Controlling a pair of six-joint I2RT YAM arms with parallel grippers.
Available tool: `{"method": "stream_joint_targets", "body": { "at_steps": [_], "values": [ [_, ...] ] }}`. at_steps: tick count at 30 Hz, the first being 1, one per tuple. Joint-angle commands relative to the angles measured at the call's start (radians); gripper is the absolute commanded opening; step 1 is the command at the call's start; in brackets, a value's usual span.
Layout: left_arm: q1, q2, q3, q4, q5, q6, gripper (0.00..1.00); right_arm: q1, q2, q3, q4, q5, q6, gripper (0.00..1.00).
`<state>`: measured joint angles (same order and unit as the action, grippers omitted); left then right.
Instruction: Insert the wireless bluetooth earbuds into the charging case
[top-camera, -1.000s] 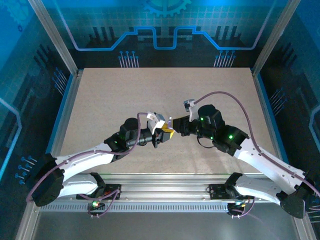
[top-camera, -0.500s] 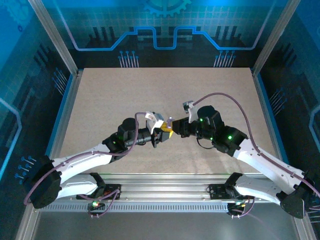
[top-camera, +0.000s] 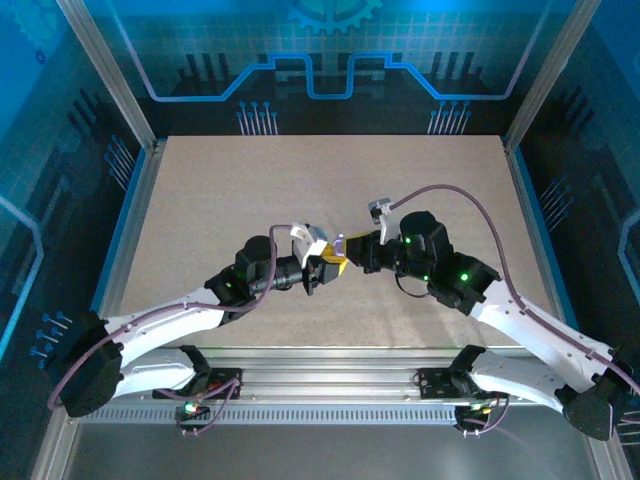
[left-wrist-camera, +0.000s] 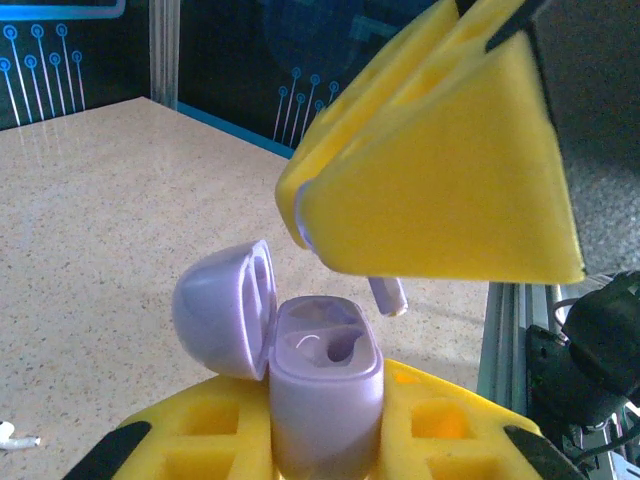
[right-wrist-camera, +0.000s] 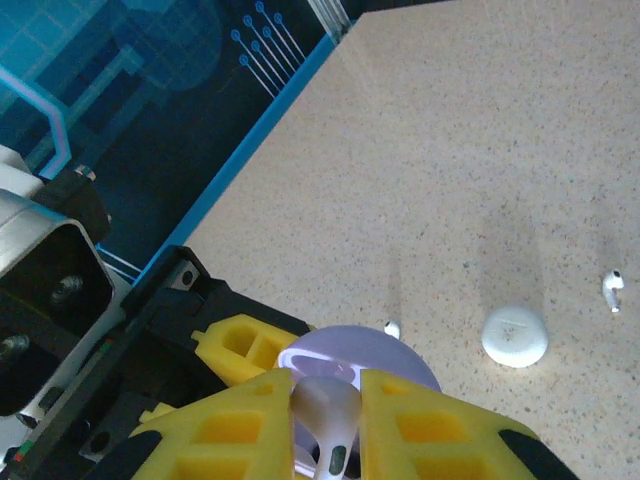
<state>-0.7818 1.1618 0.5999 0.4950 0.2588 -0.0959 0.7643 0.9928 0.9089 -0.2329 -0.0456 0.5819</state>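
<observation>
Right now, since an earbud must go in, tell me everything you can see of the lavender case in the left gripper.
The lavender case is a small rounded box of smooth, glossy pale-purple plastic. It stands upright, clamped at its lower body by the left gripper between yellow jaws. Its domed lid is hinged open sideways, baring moulded sockets that look empty. An earbud stem hangs just above its rim, apparently not touching.
</observation>
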Motion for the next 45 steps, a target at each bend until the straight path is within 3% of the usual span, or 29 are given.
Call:
{"method": "stream_joint_targets", "body": {
  "at_steps": [1, 45],
  "values": [
    [-0.007, -0.017, 0.003, 0.048, 0.005, 0.004, 0.20, -0.010, -0.007, 0.013, 0.062, 0.023, -0.017, 0.20],
    [-0.007, -0.009, -0.001, 0.149, 0.005, -0.063, 0.20, 0.000, -0.022, -0.087, 0.163, -0.009, -0.008, 0.19]
  ]
}}
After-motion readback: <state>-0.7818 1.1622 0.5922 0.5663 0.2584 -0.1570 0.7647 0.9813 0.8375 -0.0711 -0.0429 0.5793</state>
